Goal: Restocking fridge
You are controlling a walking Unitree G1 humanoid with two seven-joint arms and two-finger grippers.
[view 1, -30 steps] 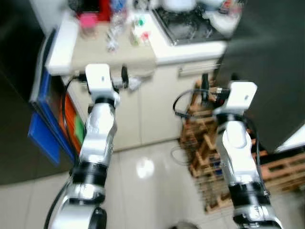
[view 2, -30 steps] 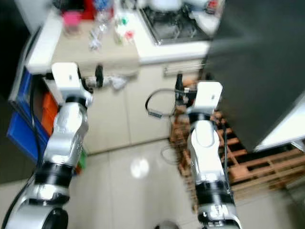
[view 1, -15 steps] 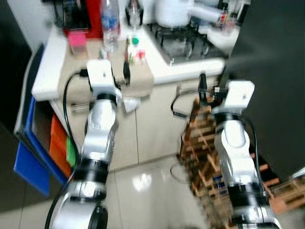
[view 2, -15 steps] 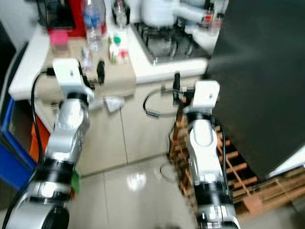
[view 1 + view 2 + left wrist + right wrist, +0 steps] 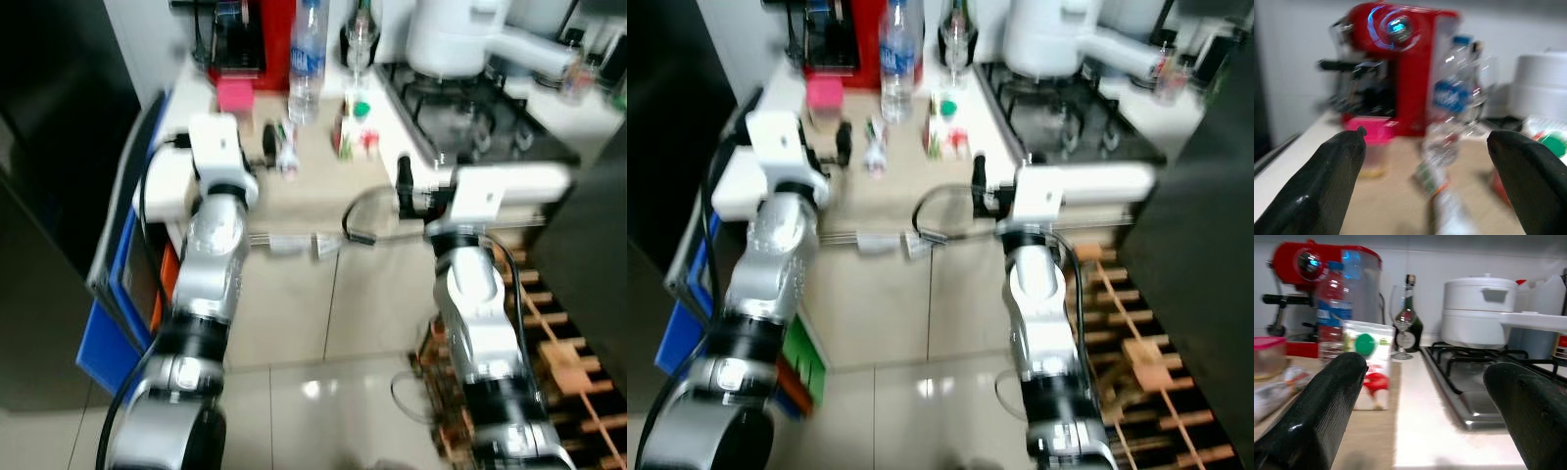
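I am holding my left pincer [image 5: 1425, 196] and right pincer [image 5: 1422, 431] spread wide and empty, level with the counter [image 5: 304, 191]. The water bottle [image 5: 305, 49] is standing upright at the counter's back, beside the red coffee machine [image 5: 250, 34]. It looks like thin, slippery plastic that dents under pressure, so I am judging its labelled middle the safest grip.

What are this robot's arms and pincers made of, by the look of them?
Both arms are shiny silver segments with black joint rings, each ending in a white boxy wrist. Black cables loop off the wrists. The left pincer and right pincer each have two thick, rounded black fingers.
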